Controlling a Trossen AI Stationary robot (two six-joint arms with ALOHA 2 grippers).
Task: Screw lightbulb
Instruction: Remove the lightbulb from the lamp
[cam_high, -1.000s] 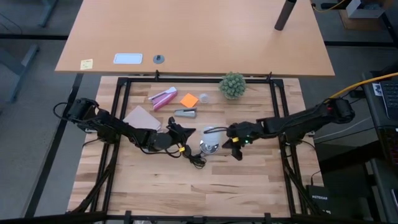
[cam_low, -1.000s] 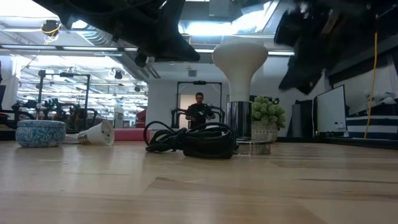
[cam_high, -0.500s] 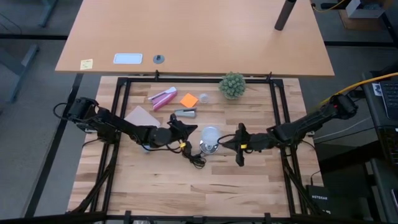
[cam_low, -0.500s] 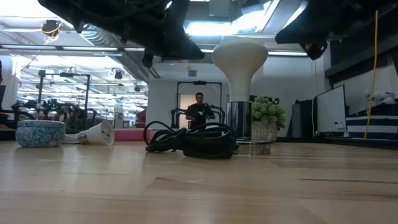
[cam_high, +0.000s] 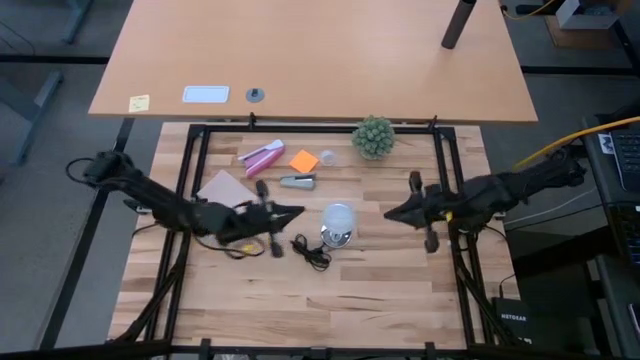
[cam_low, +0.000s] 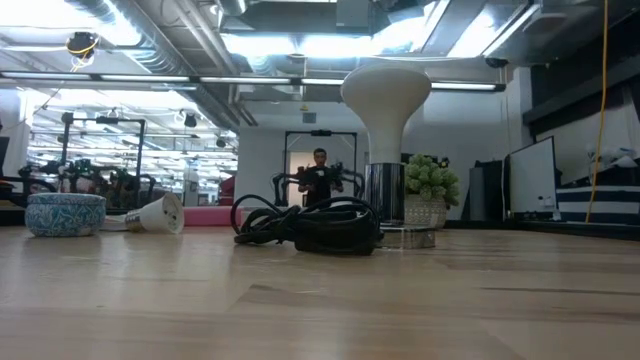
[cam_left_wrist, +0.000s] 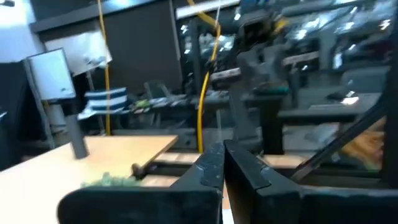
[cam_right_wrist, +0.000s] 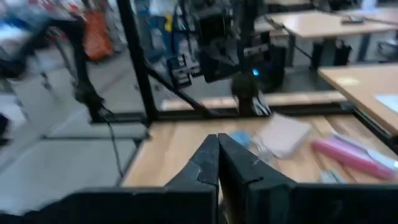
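The white frosted lightbulb (cam_high: 339, 218) stands upright with its base in the shiny round metal socket (cam_low: 385, 192), near the middle of the table. The socket's black cord (cam_low: 310, 225) lies coiled beside it. My left gripper (cam_high: 294, 211) is to the bulb's left, shut and empty, and shows shut in the left wrist view (cam_left_wrist: 224, 165). My right gripper (cam_high: 389, 214) is to the bulb's right, shut and empty, and shows shut in the right wrist view (cam_right_wrist: 217, 158). Neither touches the bulb. Neither shows in the low view.
Toward the far edge are a green plant ball (cam_high: 373, 137), a pink item (cam_high: 262, 156), an orange note (cam_high: 304, 160), a grey-silver oblong item (cam_high: 298, 181) and a brown card (cam_high: 228, 188). The low view shows a blue patterned bowl (cam_low: 65, 213).
My right gripper has drawn away from the bulb toward the table's right edge. My left gripper has risen, staying to the bulb's left. Both have gone up out of the low view. The bulb stays upright in the socket.
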